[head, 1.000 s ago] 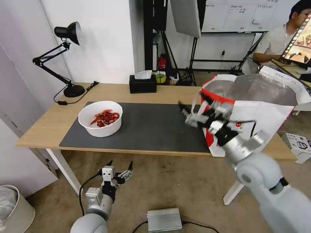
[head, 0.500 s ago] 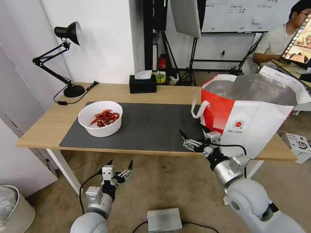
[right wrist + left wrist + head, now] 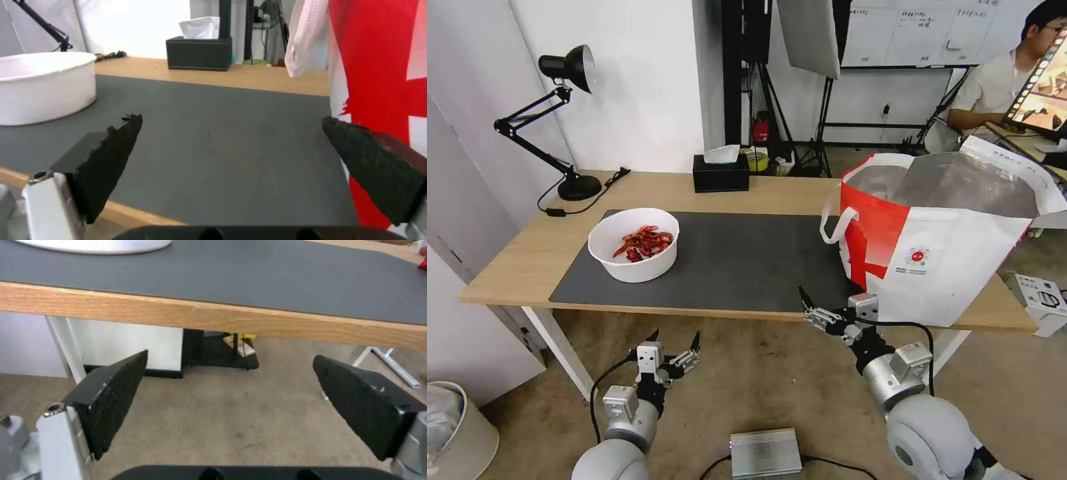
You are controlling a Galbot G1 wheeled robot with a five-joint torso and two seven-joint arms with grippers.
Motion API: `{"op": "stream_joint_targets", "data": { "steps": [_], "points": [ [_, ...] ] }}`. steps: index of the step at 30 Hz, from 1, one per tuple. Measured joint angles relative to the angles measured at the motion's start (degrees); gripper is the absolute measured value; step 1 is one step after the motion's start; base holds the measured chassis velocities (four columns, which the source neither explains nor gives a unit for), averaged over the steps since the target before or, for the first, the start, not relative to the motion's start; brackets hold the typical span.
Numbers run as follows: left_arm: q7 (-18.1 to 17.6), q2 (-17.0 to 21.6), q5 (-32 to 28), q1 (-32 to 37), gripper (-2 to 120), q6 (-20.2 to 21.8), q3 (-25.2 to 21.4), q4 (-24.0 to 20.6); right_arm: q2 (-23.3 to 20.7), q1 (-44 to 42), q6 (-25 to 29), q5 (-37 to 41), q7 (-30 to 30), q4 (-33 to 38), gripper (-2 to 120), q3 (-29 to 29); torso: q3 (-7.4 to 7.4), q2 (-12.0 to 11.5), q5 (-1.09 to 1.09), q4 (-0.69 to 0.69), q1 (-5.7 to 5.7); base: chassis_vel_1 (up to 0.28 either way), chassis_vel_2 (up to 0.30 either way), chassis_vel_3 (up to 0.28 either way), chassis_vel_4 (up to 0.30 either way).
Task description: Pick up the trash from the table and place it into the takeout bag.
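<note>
The table [image 3: 527,257] runs with its long axis left to right across the head view, light wood on white legs. A dark grey mat [image 3: 740,260] lies on it with its long side along the same line, its near edge just inside the table's front edge.

The bag [image 3: 954,267] stands upright on the table's right end, red and white, its foil-lined mouth open upward. Its bottom left corner overlaps the mat's right end. A white strap handle [image 3: 832,223] hangs in a loop on its left side, facing the bowl, and a small round red logo [image 3: 918,256] faces the robot.

The bowl [image 3: 634,244] sits upright on the mat's left part, well apart from the bag, with red shells [image 3: 644,243] heaped inside. It is round, so no long axis can be told.

A black tissue box [image 3: 720,172] stands at the back edge behind the mat, white tissue poking upward. A black desk lamp [image 3: 560,120] stands at the back left corner.

The right gripper [image 3: 826,308] hovers at the front edge, low, just beside the bag's near corner, pointing over the mat toward the tissue box; its fingers [image 3: 111,156] are spread wide with nothing between them.

The left gripper [image 3: 674,348] hangs at about table height in front of the bowl's end, above the floor, its fingers [image 3: 113,396] also wide apart and empty.
</note>
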Motion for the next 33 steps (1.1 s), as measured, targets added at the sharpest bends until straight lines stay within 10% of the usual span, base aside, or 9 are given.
{"op": "stream_joint_targets", "data": {
  "steps": [33],
  "points": [
    [0.1, 0.0, 0.22, 0.47, 100, -1.23, -0.25, -0.25, 1.92, -7.1, -0.28, -4.15, 4.86, 1.04, 100, -1.47, 0.0, -0.01, 0.0, 0.0, 0.0, 0.0, 0.0, 0.0, 0.0]
  ]
}}
